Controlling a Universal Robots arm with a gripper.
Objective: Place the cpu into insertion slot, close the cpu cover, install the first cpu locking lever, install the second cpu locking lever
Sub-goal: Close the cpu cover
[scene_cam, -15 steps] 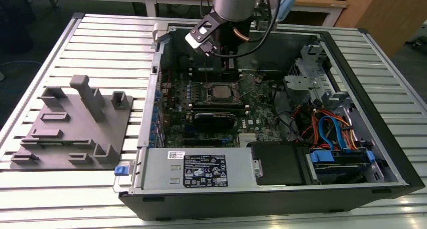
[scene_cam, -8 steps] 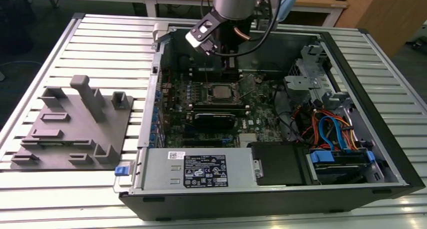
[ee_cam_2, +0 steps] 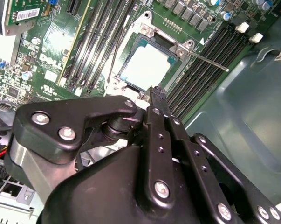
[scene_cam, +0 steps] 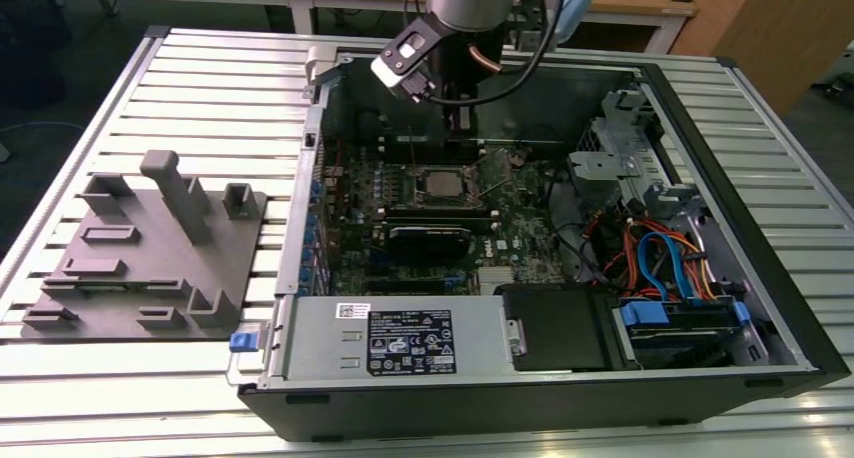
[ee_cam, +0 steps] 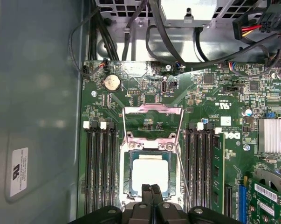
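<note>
The cpu [ee_cam: 149,173] [ee_cam_2: 148,63] lies flat in the insertion slot [ee_cam: 127,173] on the green board, its pale metal top showing. In the exterior view the cpu [scene_cam: 438,185] sits mid-board. The cpu cover [ee_cam: 152,109] [scene_cam: 497,166] is swung up open on the slot's far side from my gripper. A thin locking lever [ee_cam_2: 208,61] [ee_cam: 183,173] juts out unlatched beside the slot. My gripper [ee_cam: 152,189] [ee_cam_2: 158,91] [scene_cam: 461,133] is shut with nothing in it. Its tips hang just above the slot's near edge.
Long black memory slots [ee_cam: 99,168] flank the socket on both sides. The open computer case [scene_cam: 747,228] rests on a slatted table, with cables and a drive cage [scene_cam: 607,163] at the exterior view's right. A grey fixture plate [scene_cam: 147,258] lies outside at the left.
</note>
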